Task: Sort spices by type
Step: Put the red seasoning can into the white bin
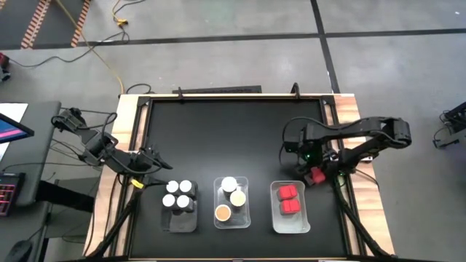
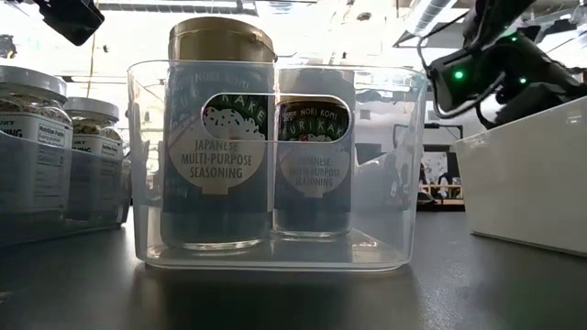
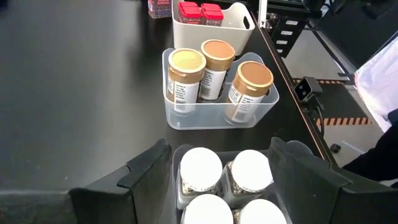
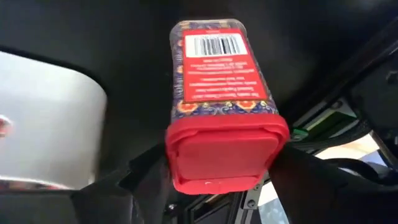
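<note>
My right gripper [image 1: 314, 175] is open around a spice jar with a red square cap [image 4: 217, 68], just right of the white tray [image 1: 290, 218] that holds two red-capped jars [image 1: 290, 199]. My left gripper [image 1: 156, 161] is open and hangs left of and behind the clear tray of several white-capped jars [image 1: 179, 193]. In the left wrist view its fingers [image 3: 221, 149] stand wide apart with those jars [image 3: 224, 180] showing beyond them. The middle clear tray [image 1: 231, 218] holds three jars with cream, tan and yellow lids [image 3: 214, 74], standing upright. My right gripper has the jar's red cap [image 4: 224, 149] between the two open fingers, one on each side of the cap. The jar's body with its barcode label [image 4: 214, 46] points away from the fingers toward the black table. Whether its bottom touches the table I cannot tell.
The three trays stand in a row near the table's near edge. The black mat [image 1: 233, 131] behind them is bare. In the low view the middle tray [image 2: 275, 165] fills the foreground, with the white tray [image 2: 532, 174] to its right. Wooden borders [image 1: 131, 116] frame the mat.
</note>
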